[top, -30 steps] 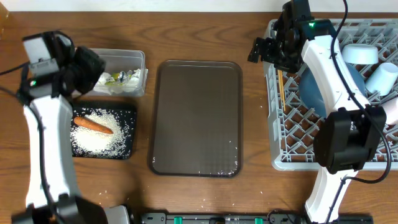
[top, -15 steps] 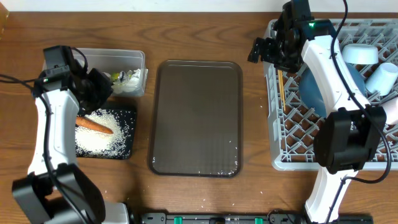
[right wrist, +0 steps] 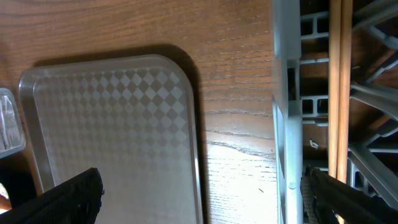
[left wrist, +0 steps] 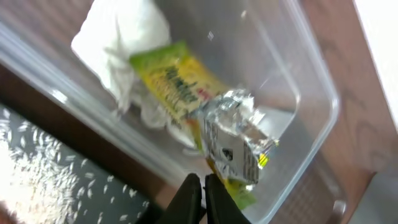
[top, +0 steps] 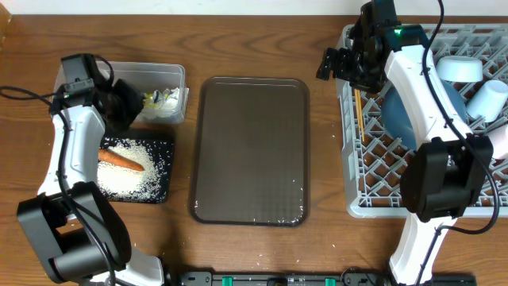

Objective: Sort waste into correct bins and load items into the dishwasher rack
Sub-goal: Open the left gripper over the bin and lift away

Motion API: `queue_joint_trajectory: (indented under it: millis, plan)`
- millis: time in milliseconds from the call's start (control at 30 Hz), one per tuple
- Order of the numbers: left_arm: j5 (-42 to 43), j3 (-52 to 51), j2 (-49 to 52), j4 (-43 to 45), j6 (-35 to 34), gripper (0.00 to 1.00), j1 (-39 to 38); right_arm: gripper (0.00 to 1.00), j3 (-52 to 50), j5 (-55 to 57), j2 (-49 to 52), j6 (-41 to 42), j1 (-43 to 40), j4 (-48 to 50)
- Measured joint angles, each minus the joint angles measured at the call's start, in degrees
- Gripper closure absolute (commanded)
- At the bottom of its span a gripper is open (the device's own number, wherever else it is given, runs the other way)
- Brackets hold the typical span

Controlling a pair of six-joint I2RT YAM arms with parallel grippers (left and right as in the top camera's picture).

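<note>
Left wrist view: the left gripper (left wrist: 203, 194), fingers pressed together on nothing, hangs over the clear tub (left wrist: 311, 81), which holds the wrapper (left wrist: 233, 134) and tissue (left wrist: 124, 37). Rice (top: 127, 179) and carrot (top: 119, 160) lie on the black tray (top: 163, 151) beside it. The right gripper (top: 337, 63), spread wide, is poised at the rack's (top: 353, 159) edge by the chopsticks (right wrist: 336, 87).

Overhead, the right arm (top: 414, 73) hid much of the dark blue bowl (top: 395, 119), and the rack (top: 373, 195) ran off the frame at 3 o'clock. The left wrist view blurred tissue (left wrist: 124, 31) and wrapper (left wrist: 233, 140) and cropped the tub (left wrist: 317, 106).
</note>
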Motion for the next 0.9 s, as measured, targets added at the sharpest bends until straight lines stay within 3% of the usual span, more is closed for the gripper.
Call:
queue_joint_trajectory:
  millis: [533,900]
  plan:
    - [0.2,0.0,4.3,4.0,0.0,0.89,0.0,0.01,0.0,0.0,0.0,0.0,0.0,0.0]
    - [7.0,0.0,3.8,4.4,0.0,0.89,0.0,0.01,0.0,0.0,0.0,0.0,0.0,0.0]
